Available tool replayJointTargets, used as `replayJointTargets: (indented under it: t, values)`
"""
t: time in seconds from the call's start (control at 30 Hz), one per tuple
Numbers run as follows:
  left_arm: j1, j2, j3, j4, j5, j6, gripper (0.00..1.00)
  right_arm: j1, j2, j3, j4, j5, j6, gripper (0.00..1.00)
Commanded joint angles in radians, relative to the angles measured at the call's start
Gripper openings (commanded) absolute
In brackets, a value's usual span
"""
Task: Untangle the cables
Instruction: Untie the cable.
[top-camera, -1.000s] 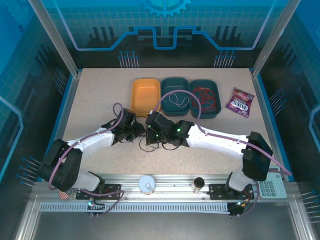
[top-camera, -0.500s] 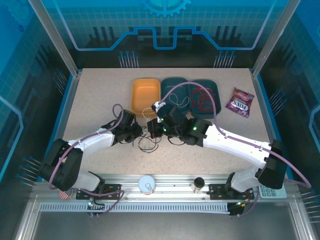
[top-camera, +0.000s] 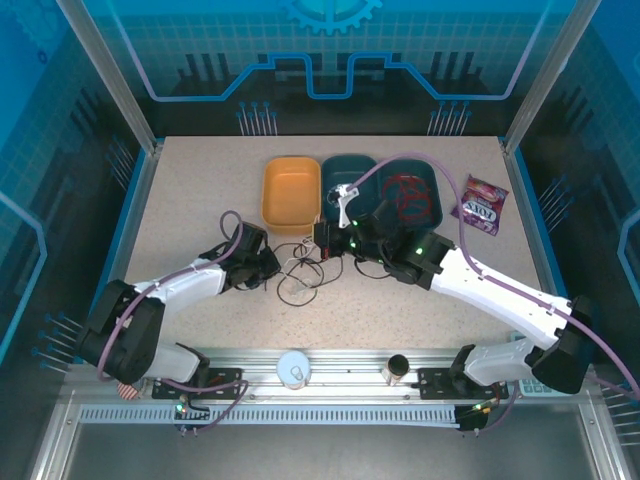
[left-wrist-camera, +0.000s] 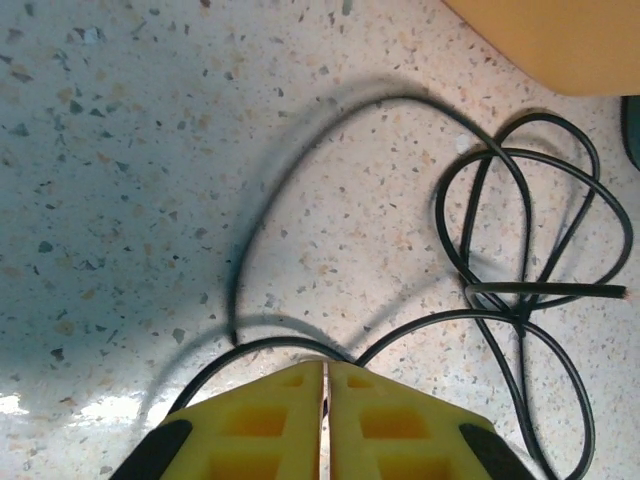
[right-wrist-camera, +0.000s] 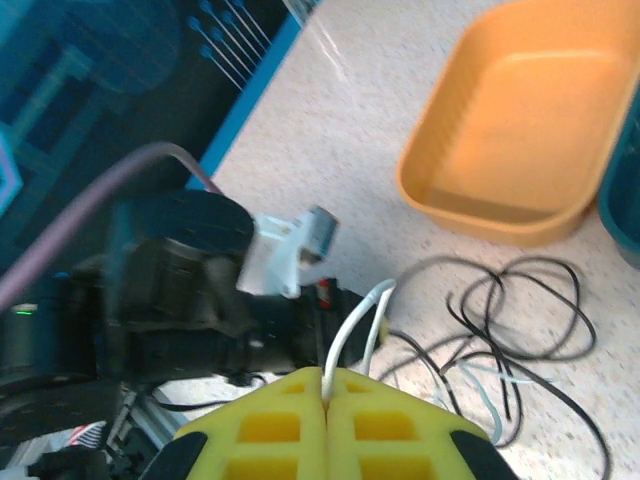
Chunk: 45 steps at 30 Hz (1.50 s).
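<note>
Three trays stand in a row at the far side of the speckled table (top-camera: 180, 200): one orange tray (top-camera: 291, 195) and two teal ones. The left teal tray (top-camera: 350, 168) is largely covered by the right arm, which reaches across it. The right teal tray (top-camera: 436, 195) holds the red cable (top-camera: 410, 205), and a purple arm hose arcs over it. One purple candy bag (top-camera: 480, 203) lies just right of the trays. On the near rail stand one white round container (top-camera: 294, 368) and one small dark one (top-camera: 398, 368). There are four cables. The black cable (left-wrist-camera: 540, 290) sprawls in loose overlapping loops on the table just in front of the orange tray, between the two grippers. The left gripper (left-wrist-camera: 323, 365) has its yellow fingers pressed together low over the table, and the black cable runs in at their tips from both sides, apparently pinched there. The right gripper (right-wrist-camera: 326, 378) is closed on a white cable (right-wrist-camera: 350, 325), which rises out of the seam between its fingers. A paler strand trails down among the black loops, and the dark wrist of the left arm sits close behind.
</note>
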Motion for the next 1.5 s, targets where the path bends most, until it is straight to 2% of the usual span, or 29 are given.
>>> replayJointTargets:
  t: [0.0,0.37,0.63,0.87,1.13,1.2,1.3,1.47]
  values:
    - [0.012,-0.048,0.006,-0.044,-0.005,0.037,0.11,-0.018,0.025,-0.027,-0.052,-0.015,0.046,0.00]
    - [0.015,-0.136,-0.008,-0.082,-0.027,0.069,0.16,-0.039,0.008,0.048,-0.106,-0.065,0.003,0.00]
    - [0.015,-0.180,-0.010,-0.100,-0.033,0.083,0.23,-0.080,-0.024,0.207,-0.178,-0.116,-0.081,0.00]
    - [0.019,-0.235,-0.014,-0.117,-0.039,0.093,0.43,-0.115,-0.024,0.376,-0.274,-0.084,-0.158,0.00]
    - [0.018,-0.322,-0.046,-0.085,-0.024,0.138,0.75,-0.139,0.006,0.500,-0.316,-0.040,-0.201,0.00]
    - [0.019,-0.344,-0.063,-0.039,0.019,0.175,0.82,-0.143,0.019,0.541,-0.346,-0.025,-0.209,0.00]
    - [0.017,-0.384,-0.124,0.122,0.158,0.289,0.88,-0.144,0.019,0.559,-0.351,-0.017,-0.216,0.00]
    - [0.015,-0.484,-0.283,0.444,0.287,0.380,0.86,-0.143,0.019,0.565,-0.362,0.013,-0.202,0.00]
